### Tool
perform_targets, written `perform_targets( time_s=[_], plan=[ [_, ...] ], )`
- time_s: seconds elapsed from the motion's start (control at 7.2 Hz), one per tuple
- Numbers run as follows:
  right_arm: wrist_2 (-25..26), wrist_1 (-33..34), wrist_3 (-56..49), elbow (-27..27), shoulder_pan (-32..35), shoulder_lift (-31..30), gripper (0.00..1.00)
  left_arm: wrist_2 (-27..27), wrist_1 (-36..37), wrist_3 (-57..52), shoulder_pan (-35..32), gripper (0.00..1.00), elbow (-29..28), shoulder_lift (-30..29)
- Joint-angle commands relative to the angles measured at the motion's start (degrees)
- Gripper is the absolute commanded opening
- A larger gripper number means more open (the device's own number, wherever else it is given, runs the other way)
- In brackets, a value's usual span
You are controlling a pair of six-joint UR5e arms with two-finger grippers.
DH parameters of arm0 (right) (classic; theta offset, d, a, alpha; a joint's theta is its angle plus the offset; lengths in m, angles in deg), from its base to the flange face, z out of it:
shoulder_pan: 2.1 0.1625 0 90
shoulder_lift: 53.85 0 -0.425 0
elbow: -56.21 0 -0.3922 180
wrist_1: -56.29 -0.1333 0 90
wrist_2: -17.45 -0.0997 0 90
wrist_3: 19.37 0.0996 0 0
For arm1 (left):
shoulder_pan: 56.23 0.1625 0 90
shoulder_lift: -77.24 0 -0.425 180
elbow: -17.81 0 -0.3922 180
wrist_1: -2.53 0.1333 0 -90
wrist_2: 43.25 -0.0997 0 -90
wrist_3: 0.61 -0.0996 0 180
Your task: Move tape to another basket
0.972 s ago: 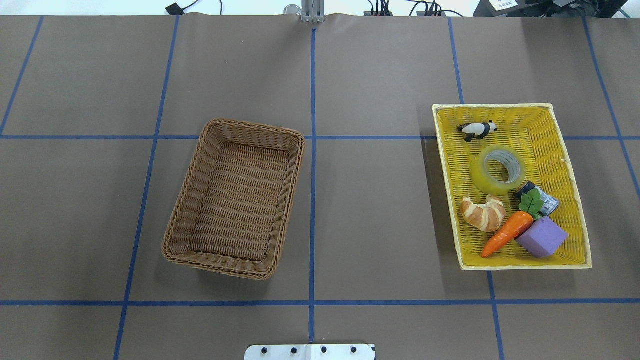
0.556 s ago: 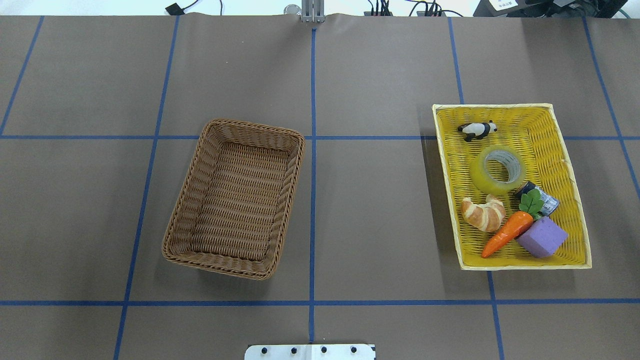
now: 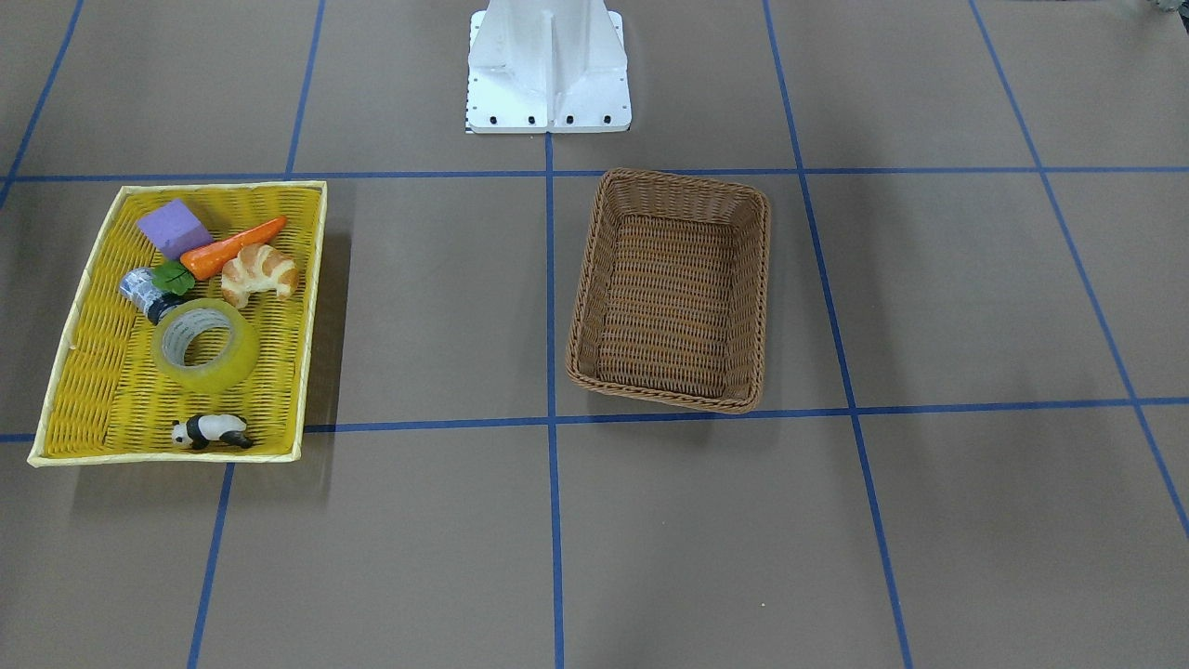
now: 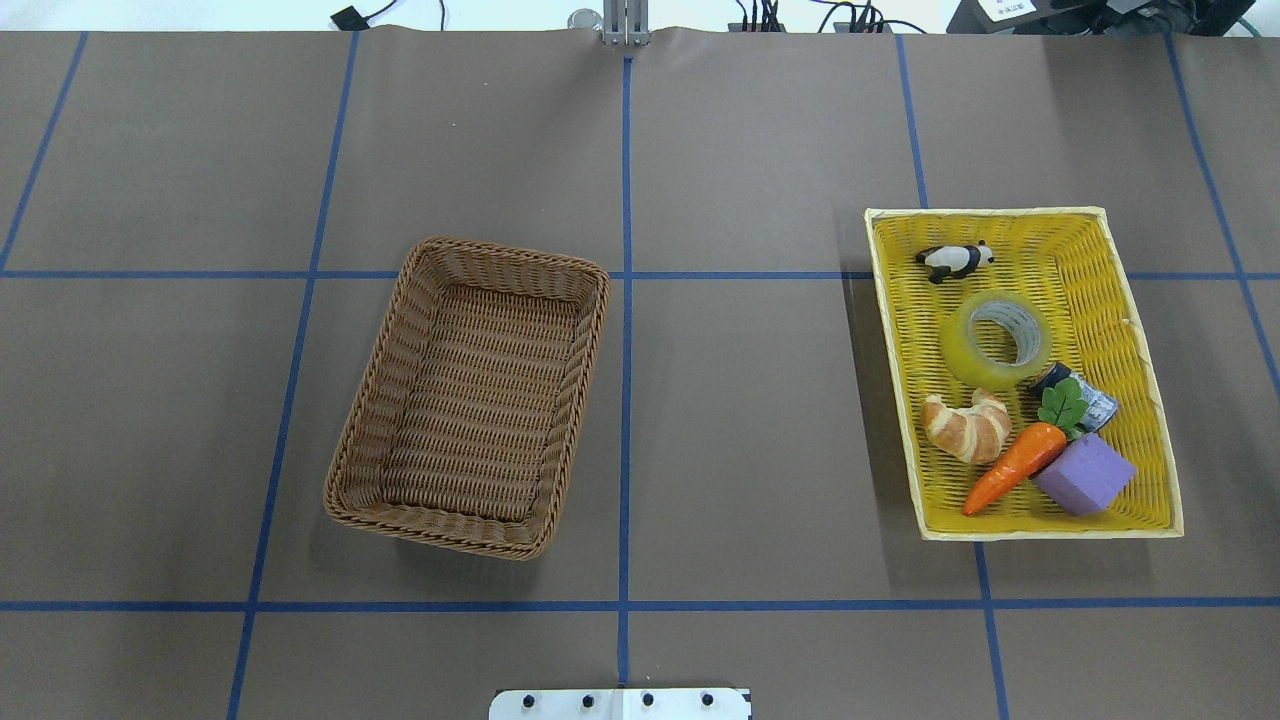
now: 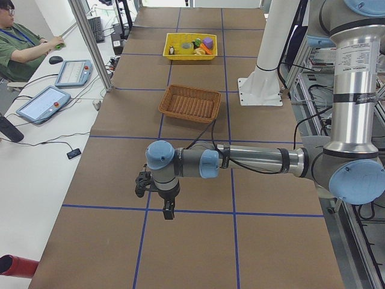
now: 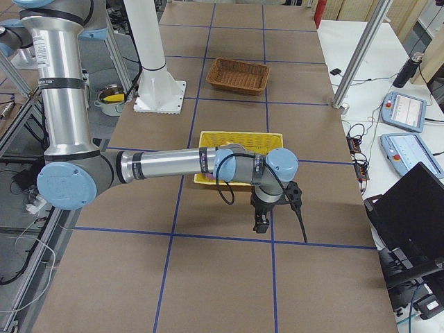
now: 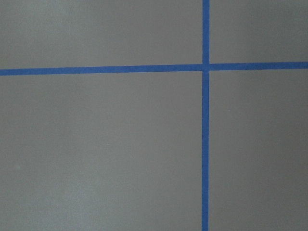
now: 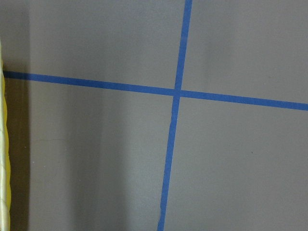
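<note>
The yellow translucent tape [image 4: 962, 352] lies flat in the shallow yellow tray [image 4: 1000, 213], between a panda figure and a croissant; it also shows in the front view [image 3: 234, 359]. The brown wicker basket [image 4: 505, 262] stands empty left of the centre line, and also in the front view [image 3: 683, 177]. My left gripper [image 5: 168, 211] hangs over bare table far from the basket, seen only in the left side view. My right gripper [image 6: 261, 225] hangs just outside the tray, seen only in the right side view. I cannot tell whether either is open or shut.
The tray also holds a panda [image 4: 955, 260], a croissant [image 4: 965, 427], a carrot [image 4: 1015, 465], a purple block [image 4: 1085, 473] and a small silver cylinder [image 4: 1095, 405]. The tray's edge [image 8: 4, 168] shows in the right wrist view. The robot's base [image 3: 548, 65] stands at the table's near edge.
</note>
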Motion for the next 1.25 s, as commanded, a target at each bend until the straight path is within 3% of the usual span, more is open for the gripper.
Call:
perform_targets(
  time_s=[0.0,0.56,1.11],
  plan=[
    [0.08,0.0,0.21,0.08,0.0,0.18,1.0,-0.08,-0.03,0.0,0.0,0.98,0.08,-0.01],
    [2.27,-3.24,0.29,1.39,-0.09,2.11,1.0,0.36,-0.03,0.09,0.0,0.98,0.26,0.6],
    [-4.04,-11.16,3.46,4.03,-6.13,4.39,1.0,0.62,-0.29,0.01,0.08,0.98,0.35,0.69]
  ],
)
